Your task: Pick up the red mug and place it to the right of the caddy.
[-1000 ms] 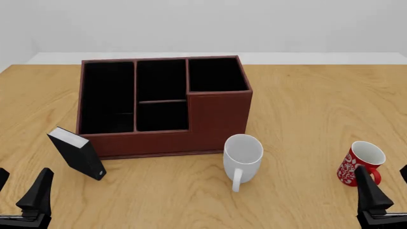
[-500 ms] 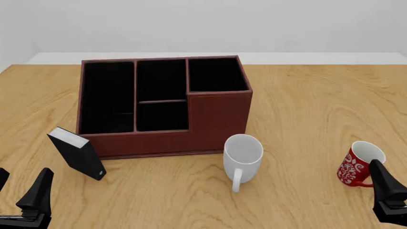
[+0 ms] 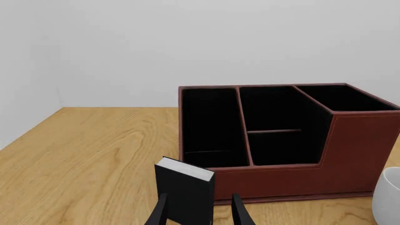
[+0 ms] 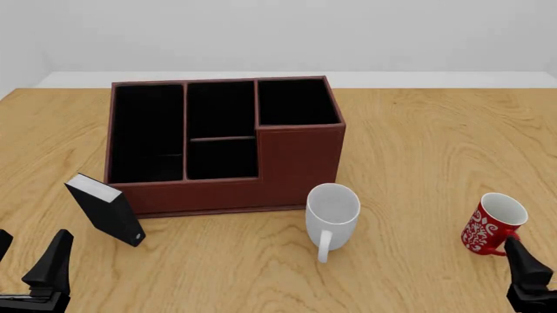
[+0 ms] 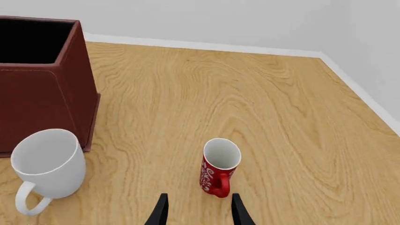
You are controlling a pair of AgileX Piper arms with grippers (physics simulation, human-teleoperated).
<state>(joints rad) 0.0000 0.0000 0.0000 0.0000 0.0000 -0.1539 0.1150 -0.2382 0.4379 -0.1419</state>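
The red mug (image 4: 492,224) with a white swirl pattern stands upright on the table near the front right, handle toward me; it also shows in the right wrist view (image 5: 218,168). The caddy (image 4: 301,163), a dark reddish-brown box with black compartments, stands left of centre, far from the mug. My right gripper (image 4: 534,259) is open and empty, just in front of the mug and slightly to its right; only one finger shows in the front view. In the right wrist view the gripper (image 5: 199,208) points at the mug. My left gripper (image 4: 31,244) is open and empty at the front left.
A plain white mug (image 4: 332,212) stands between the caddy's front right corner and the red mug. A small black-and-white book-like box (image 4: 106,209) leans at the caddy's front left corner, just ahead of the left gripper (image 3: 200,208). Bare wood lies right of the caddy (image 5: 44,84).
My right gripper has moved to the right and lower in the front view, uncovering the red mug. The left arm and all objects have stayed still.
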